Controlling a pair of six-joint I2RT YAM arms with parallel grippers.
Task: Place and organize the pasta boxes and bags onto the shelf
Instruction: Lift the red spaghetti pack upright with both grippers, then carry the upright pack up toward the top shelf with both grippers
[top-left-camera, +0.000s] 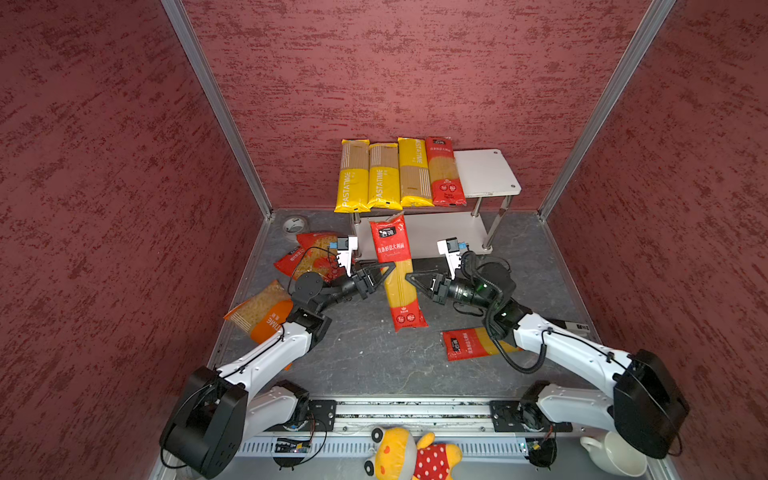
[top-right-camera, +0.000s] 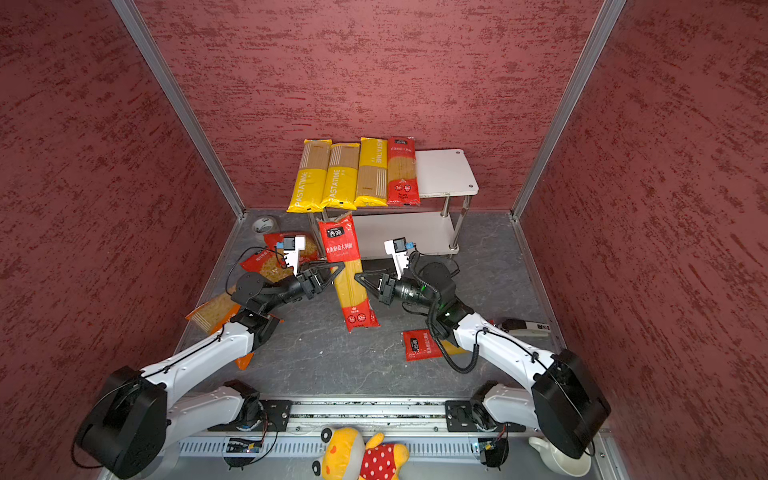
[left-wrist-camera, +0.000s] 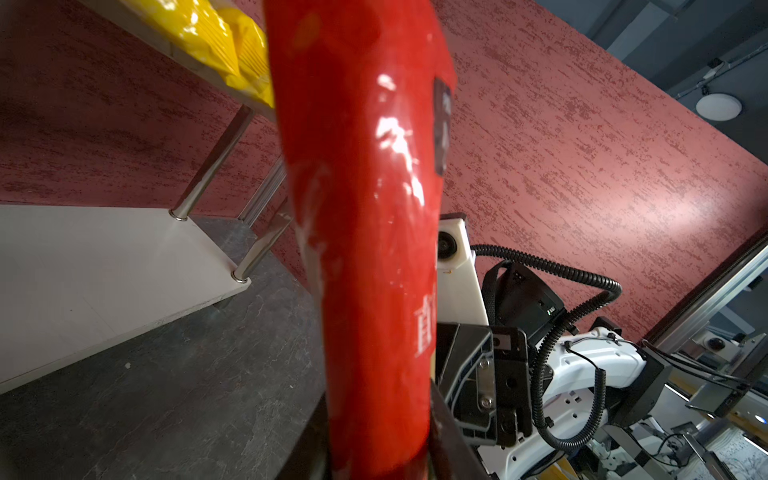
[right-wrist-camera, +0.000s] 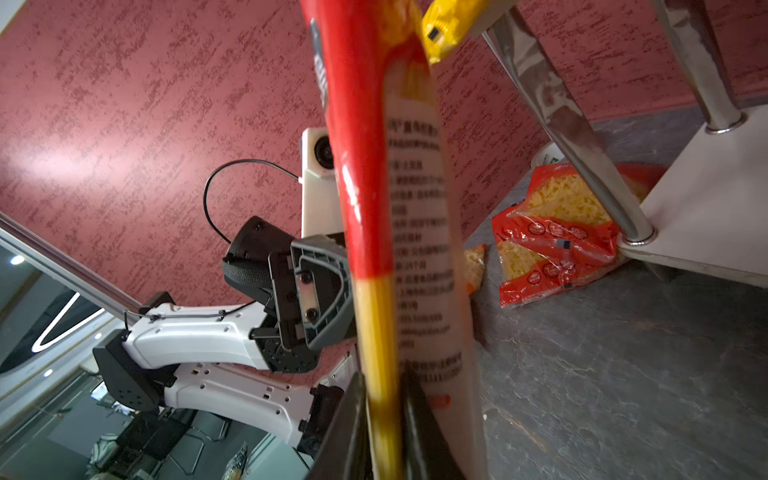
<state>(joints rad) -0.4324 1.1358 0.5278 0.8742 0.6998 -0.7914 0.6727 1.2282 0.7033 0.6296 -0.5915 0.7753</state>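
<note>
— On the shelf (top-left-camera: 486, 170), upper board: what is entered?

— Three yellow PASTATIME spaghetti packs (top-left-camera: 384, 176) are laid side by side from the left end. A shelved red spaghetti pack (top-left-camera: 445, 172) is set against the third. The board's right part is shown as bare white surface.

— And just in front of the shelf?

— One raised red spaghetti pack (top-left-camera: 397, 270) is listed, tilted on end between the two arms, with its top just below the upper board's front edge. It is grasped at mid-length by the left pincer (top-left-camera: 390, 268). The right pincer (top-left-camera: 411, 277) is placed at the opposite side, with a finger on either face of the pack. Whether it is clenched or released cannot be told.

— Items on the tabletop (top-left-camera: 365, 361)?

— One loose red spaghetti pack (top-left-camera: 469, 343) is laid flat, partly covered by the right arm. Two red short-pasta bags (top-left-camera: 316, 253) are overlapped beside the shelf's left legs. One orange short-pasta bag (top-left-camera: 259, 309) is found nearer the front, partly under the left arm. A tape roll (top-left-camera: 294, 224) is noted in the back left corner.
</note>
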